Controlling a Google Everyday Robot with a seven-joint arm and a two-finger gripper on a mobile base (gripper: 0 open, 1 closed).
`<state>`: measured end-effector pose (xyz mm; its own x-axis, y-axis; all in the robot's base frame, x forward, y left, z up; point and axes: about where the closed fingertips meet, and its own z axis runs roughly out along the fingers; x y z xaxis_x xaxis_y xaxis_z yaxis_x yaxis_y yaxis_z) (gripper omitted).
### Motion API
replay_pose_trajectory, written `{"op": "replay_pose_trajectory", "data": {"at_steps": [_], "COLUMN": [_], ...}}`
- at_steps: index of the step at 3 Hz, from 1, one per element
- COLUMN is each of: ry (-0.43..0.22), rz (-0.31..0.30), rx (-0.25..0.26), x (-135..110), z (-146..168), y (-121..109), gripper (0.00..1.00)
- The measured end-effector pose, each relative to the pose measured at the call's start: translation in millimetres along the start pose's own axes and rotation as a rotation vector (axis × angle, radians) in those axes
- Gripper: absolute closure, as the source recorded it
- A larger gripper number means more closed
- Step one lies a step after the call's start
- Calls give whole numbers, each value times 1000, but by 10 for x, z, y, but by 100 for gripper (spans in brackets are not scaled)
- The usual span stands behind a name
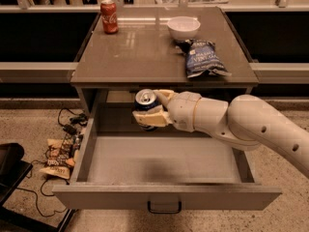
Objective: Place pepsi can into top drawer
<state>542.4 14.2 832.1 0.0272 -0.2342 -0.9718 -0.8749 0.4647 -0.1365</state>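
In the camera view, the gripper [154,110] is hanging over the open drawer [164,196], at about 11 o'clock from the drawer's middle. Its fingers are squeezing the can [144,100] from two sides and holding it upright so it does not tip. The can is in the air, not in the drawer yet. The drawer is sitting pulled out, so the can has room to go down inside.

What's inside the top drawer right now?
Nothing rests on the visible floor of the open top drawer. The gripper holds the pepsi can above its rear left part. The floor strip behind the can and arm is covered, so it cannot be checked.
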Motion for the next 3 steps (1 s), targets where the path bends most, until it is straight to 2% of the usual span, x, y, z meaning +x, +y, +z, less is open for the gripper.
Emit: {"op": "replay_pose_trajectory", "data": {"at_steps": [1, 2, 3], "ry": [8, 49, 67], "rz": [35, 47, 50], "rx": [-17, -61, -104], "x": [206, 767, 1031], "z": [151, 497, 745], "y": [-48, -79, -63], "gripper": [100, 100, 100]}}
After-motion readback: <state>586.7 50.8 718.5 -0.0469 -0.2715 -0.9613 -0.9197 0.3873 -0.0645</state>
